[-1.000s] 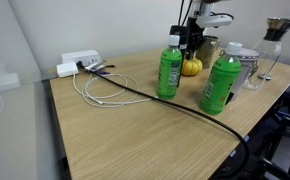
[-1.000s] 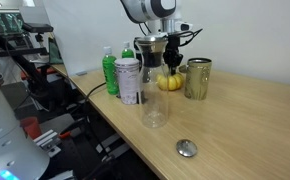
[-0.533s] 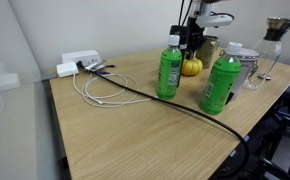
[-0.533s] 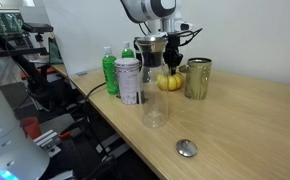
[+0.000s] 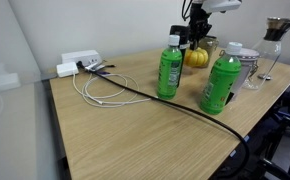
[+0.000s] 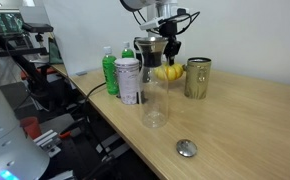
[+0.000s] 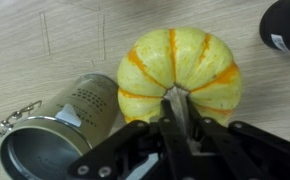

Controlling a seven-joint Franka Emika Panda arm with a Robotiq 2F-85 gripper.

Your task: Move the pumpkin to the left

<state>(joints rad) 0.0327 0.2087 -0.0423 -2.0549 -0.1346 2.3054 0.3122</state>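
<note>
The pumpkin [image 5: 196, 57] is small, round, yellow-orange and ribbed. It hangs a little above the table between two green bottles [image 5: 169, 70] [image 5: 222, 85]. It also shows in the other exterior view [image 6: 169, 72] and fills the wrist view [image 7: 180, 62]. My gripper [image 5: 194, 42] [image 6: 170, 54] is shut on the pumpkin's stem from above; in the wrist view the fingers [image 7: 180, 112] pinch together at its top. The stem itself is visible between the fingers.
A metal can [image 6: 197, 78] [image 7: 55, 125] stands right beside the pumpkin. A clear glass [image 6: 155, 100], a shiny cup [image 6: 128, 80] and a round lid [image 6: 188, 148] are nearby. Cables [image 5: 105, 90] and a white power strip [image 5: 80, 62] lie on the wooden table [image 5: 135, 135].
The gripper has risen with the pumpkin in it; the pumpkin has left the table and hangs higher than before. The bottles and can have not moved.
</note>
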